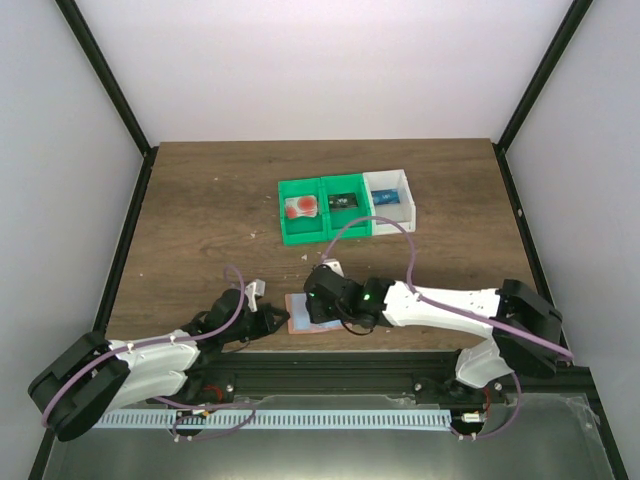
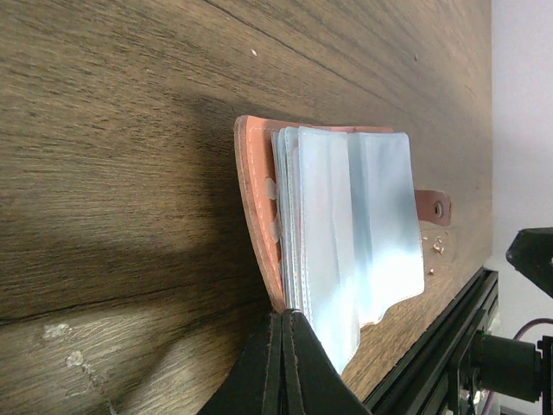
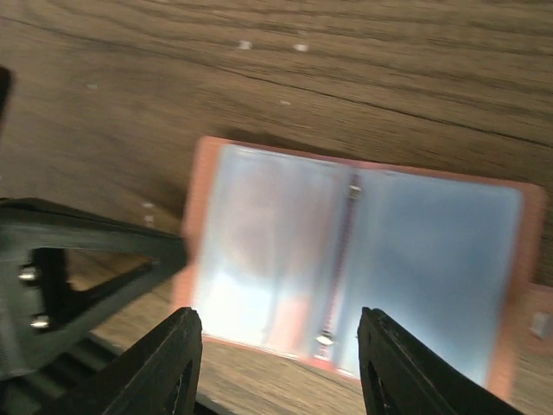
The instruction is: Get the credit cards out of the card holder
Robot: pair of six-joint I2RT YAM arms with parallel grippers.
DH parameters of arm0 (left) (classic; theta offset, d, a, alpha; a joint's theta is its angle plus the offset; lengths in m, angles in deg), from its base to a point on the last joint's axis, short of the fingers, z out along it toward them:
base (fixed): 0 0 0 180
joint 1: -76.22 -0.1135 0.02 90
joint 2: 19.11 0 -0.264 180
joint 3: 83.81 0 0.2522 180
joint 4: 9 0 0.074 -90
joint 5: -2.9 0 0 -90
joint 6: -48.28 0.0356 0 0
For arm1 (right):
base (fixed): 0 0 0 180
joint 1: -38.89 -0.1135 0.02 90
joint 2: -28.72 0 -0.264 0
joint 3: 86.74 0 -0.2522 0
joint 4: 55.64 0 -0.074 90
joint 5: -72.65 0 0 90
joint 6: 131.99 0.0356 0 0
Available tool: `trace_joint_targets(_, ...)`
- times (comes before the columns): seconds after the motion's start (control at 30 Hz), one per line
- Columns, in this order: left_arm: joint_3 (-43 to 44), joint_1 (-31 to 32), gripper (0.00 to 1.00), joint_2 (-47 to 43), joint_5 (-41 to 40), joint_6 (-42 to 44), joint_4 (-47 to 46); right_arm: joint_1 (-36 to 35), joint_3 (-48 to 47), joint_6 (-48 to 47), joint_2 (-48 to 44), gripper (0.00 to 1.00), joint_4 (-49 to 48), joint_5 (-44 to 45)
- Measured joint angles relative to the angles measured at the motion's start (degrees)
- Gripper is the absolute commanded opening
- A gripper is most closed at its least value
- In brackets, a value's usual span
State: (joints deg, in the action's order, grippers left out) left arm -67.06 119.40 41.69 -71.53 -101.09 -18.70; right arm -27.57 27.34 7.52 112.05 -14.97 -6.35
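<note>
The card holder (image 1: 300, 320) lies open near the table's front edge, with a salmon-pink rim and blue-grey pocket panels. It is in the middle of the left wrist view (image 2: 346, 216) and fills much of the right wrist view (image 3: 363, 251), which is blurred. My left gripper (image 1: 274, 320) is shut, and its tip (image 2: 283, 322) pinches the holder's left edge at the pink cover. My right gripper (image 1: 322, 298) hovers just above the holder with its jaws partly open and empty (image 3: 281, 363). One credit card (image 1: 300, 208), pale with a red-orange blot, lies in the left green bin. Whether any cards are in the pockets cannot be told.
Two joined green bins (image 1: 322, 232) and a white bin (image 1: 404, 187) stand at the back centre; the middle one holds a dark item (image 1: 343, 201), the white one a blue item (image 1: 387, 198). The black frame rail (image 1: 330, 365) runs along the front edge, close to the holder.
</note>
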Motion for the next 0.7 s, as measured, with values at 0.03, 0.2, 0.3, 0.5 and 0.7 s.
trace_joint_targets(0.03, 0.0, 0.0, 0.0, 0.0, 0.0, 0.0, 0.0, 0.0, 0.0, -0.6, 0.1, 0.52, -1.6, -1.0)
trace_joint_targets(0.2, 0.0, 0.0, 0.0, 1.0, 0.0, 0.0, -0.3, 0.0, -0.1, -2.2, 4.1, 0.57, -6.9, -3.5)
trace_joint_targets(0.3, 0.0, 0.0, 0.0, 1.4, 0.0, 0.0, -0.5, 0.0, -0.3, -2.8, 8.1, 0.58, -8.0, -4.3)
trace_joint_targets(0.5, 0.0, 0.3, 0.0, 2.7, 0.1, 0.0, -0.9, 0.0, -0.3, -3.4, 10.8, 0.61, -8.3, -4.9)
trace_joint_targets(0.7, 0.1, 0.4, 0.0, 2.9, 0.1, 0.0, -1.0, 0.0, -0.3, -3.6, 10.9, 0.63, -9.7, -5.4)
